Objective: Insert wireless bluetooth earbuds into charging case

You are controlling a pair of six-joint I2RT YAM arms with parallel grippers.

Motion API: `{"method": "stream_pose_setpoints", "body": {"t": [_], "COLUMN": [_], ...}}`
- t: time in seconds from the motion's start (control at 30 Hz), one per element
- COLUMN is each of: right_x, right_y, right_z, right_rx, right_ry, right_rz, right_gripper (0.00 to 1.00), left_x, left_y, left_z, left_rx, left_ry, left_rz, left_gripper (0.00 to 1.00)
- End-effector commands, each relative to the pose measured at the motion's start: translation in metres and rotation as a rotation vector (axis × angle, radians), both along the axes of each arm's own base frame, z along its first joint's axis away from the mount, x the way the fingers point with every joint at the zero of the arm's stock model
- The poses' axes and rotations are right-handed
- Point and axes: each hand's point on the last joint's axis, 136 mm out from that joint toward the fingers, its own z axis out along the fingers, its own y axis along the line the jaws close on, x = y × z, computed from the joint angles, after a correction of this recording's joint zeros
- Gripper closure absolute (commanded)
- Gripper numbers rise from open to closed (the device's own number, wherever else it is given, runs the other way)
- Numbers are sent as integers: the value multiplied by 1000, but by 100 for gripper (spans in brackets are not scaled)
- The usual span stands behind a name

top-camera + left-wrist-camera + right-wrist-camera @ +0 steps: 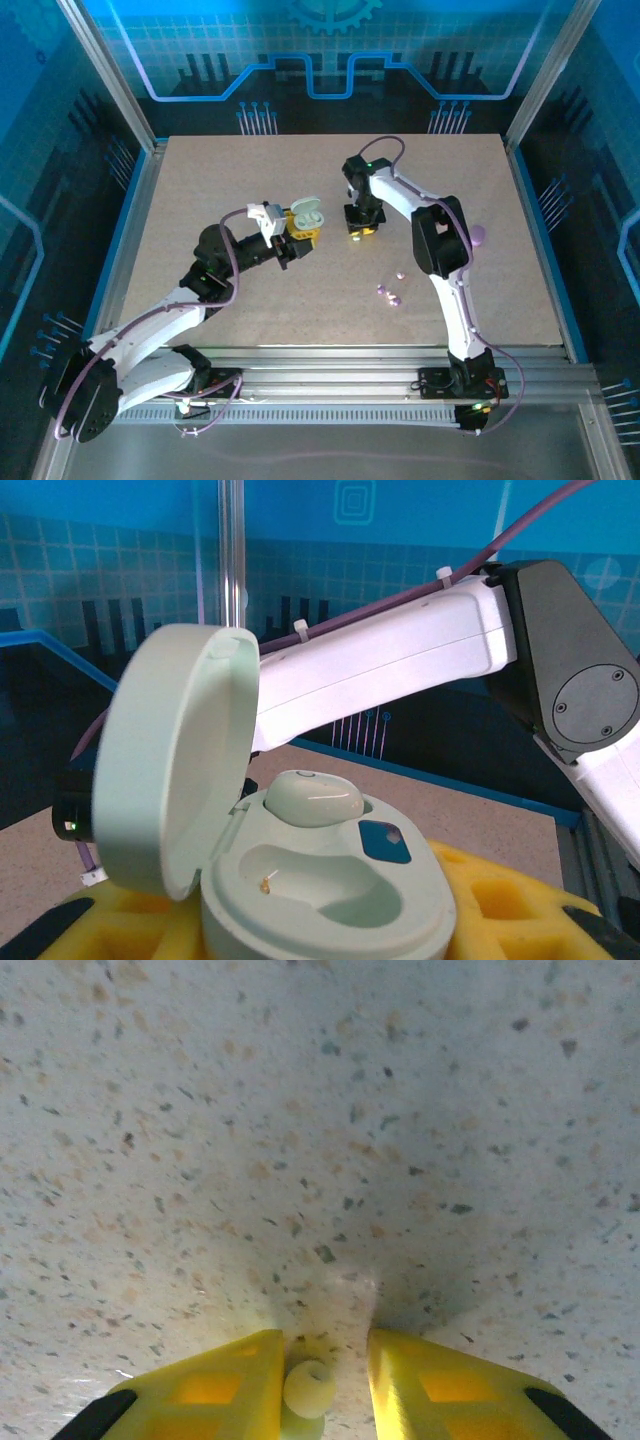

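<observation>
My left gripper is shut on the pale mint charging case, holding it above the table with its lid swung open. One mint earbud sits in the far socket; the near socket is empty. Yellow fingers flank the case body. My right gripper points down at the table, open. A mint earbud lies on the table between its yellow fingers, touching the left one, with a gap to the right one.
Several tiny lilac and pinkish earbuds lie loose on the speckled table, right of centre. A lilac case peeks out behind the right arm. That arm crosses just behind the open case.
</observation>
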Motion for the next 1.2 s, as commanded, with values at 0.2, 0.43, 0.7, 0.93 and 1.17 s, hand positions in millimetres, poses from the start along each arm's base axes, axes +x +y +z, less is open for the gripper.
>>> {"method": "stream_pose_setpoints", "body": {"t": [0.2,0.43,0.7,0.93,1.17], "right_x": [-30,-22,-24,-34,-46], "right_y": [-24,-32,-33,-44,-44], "right_z": [17,16,5,6,14], "right_rx": [-63,-70,-86,-112,-89], "right_ry": [51,44,72,80,88], "right_rz": [-12,-10,15,23,29], "right_gripper": [66,66,66,67,67], "left_x": [1,0,-1,0,1], "left_y": [-3,-4,-5,-5,-7], "left_z": [0,1,2,2,1], "left_rx": [0,-4,-8,-8,-9], "left_ry": [-9,-5,2,1,5], "left_rz": [-7,-14,-21,-20,-25], "left_gripper": [62,62,62,62,62]}}
